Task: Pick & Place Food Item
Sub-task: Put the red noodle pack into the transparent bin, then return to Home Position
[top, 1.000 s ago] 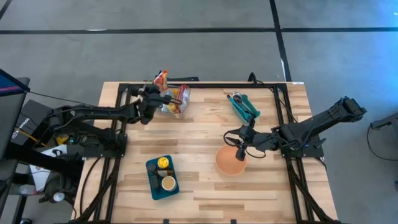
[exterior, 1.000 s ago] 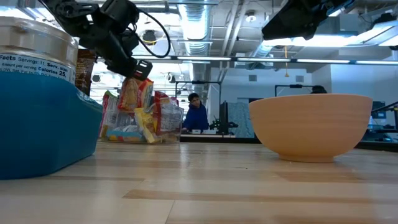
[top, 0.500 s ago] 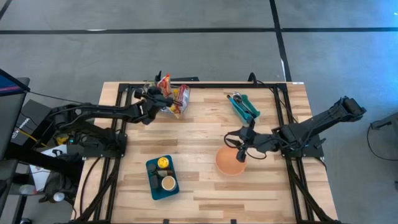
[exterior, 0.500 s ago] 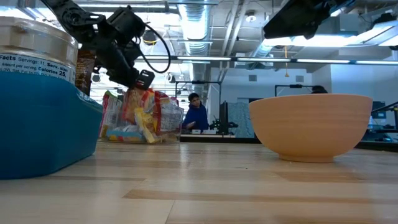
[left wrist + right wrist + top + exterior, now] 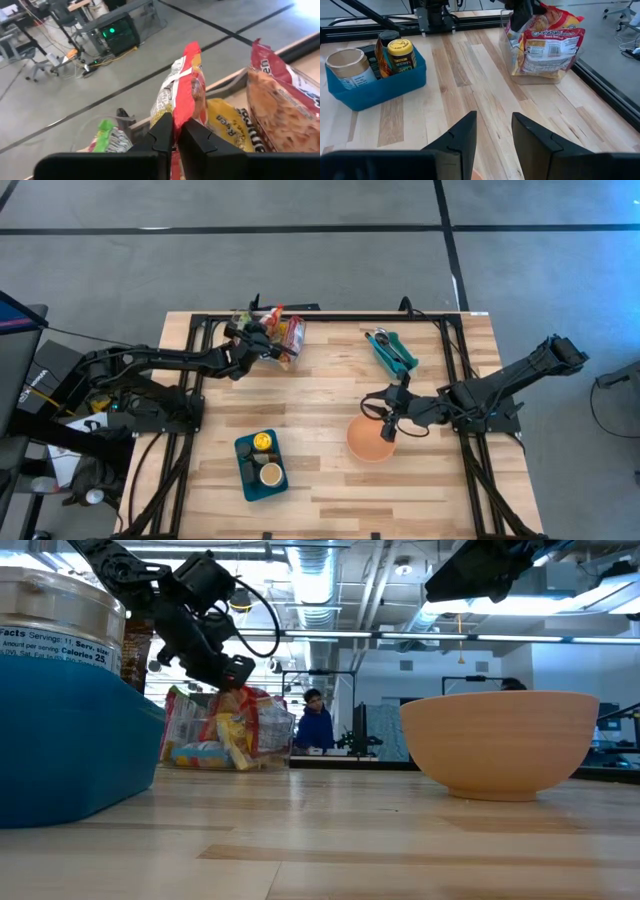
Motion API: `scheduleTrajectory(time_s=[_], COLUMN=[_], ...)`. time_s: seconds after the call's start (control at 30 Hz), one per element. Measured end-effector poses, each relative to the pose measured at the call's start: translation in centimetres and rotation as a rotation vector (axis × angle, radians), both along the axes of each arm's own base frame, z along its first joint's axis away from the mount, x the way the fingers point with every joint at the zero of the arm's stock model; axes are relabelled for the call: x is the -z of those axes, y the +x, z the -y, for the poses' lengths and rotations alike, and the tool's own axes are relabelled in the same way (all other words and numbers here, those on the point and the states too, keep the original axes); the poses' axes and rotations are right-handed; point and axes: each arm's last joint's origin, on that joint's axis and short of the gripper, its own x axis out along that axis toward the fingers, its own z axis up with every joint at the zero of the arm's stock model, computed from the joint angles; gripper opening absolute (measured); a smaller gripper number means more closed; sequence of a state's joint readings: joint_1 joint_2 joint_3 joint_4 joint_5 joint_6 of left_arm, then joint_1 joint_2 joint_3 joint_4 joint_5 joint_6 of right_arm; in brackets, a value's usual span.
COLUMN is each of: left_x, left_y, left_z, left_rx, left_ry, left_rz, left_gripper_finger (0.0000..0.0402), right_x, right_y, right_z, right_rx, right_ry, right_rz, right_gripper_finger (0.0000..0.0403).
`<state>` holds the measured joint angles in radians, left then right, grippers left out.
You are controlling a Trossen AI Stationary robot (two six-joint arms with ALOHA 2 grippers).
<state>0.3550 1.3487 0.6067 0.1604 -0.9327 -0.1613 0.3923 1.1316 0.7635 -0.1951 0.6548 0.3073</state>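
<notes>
A red, white and yellow snack packet (image 5: 187, 85) is between the fingers of my left gripper (image 5: 176, 135), which is shut on it at the table's far left. The packet (image 5: 232, 705) is down among other snack packets (image 5: 290, 335) standing in a clear bin (image 5: 512, 47). An orange bowl (image 5: 370, 440) stands right of the table's middle. My right gripper (image 5: 388, 425) hovers open over the bowl's far rim with nothing between its fingers. My left gripper pinches the packet's near end (image 5: 176, 117) between its two fingers, along the red edge. The fingers come from the table's left, slanting a little downward. The packet reaches out beyond the fingertips, tilted, its lower part in among the other packets in the bin.
A blue tray (image 5: 245, 475) with cans stands near the front, left of the middle. A teal tray (image 5: 392, 350) with tools lies at the far right. A black frame (image 5: 330, 318) runs along the table's edges. Bare wood lies between the bin and the bowl.
My left gripper has gone down and a little toward the table's right edge, tipping forward as it went, still shut on the packet. The packet, held above the other packets a second ago, now sits down among them in the bin.
</notes>
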Motion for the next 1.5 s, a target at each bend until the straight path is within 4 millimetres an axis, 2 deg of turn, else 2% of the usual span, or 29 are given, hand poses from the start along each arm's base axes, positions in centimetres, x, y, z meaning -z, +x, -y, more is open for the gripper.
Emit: scheduleTrajectory(time_s=[0.2, 0.67, 0.87, 1.17, 1.5], left_x=[0.1, 0.0, -1.2, -4.2, -6.1], left_y=[0.1, 0.2, -0.3, -1.8, -2.3], left_z=[0.1, 0.1, 0.4, 1.0, 1.9], left_rx=[0.041, 0.069, 0.109, 0.134, 0.392], left_ry=[-0.027, -0.053, -0.075, -0.043, -0.124], left_rz=[0.006, 0.042, 0.127, 0.273, 0.405], left_gripper_finger=[0.0044, 0.0142, 0.0171, 0.017, 0.0138], right_x=[0.0, 0.0, 0.0, 0.0, 0.0], right_y=[0.0, 0.0, 0.0, 0.0, 0.0], right_z=[0.0, 0.0, 0.0, 0.0, 0.1], right_rx=[0.0, 0.0, 0.0, 0.0, 0.003], right_ry=[0.0, 0.0, 0.0, 0.0, 0.0], right_rz=[0.0, 0.0, 0.001, 0.0, 0.0], right_gripper_finger=[0.0117, 0.0117, 0.0117, 0.0117, 0.0117])
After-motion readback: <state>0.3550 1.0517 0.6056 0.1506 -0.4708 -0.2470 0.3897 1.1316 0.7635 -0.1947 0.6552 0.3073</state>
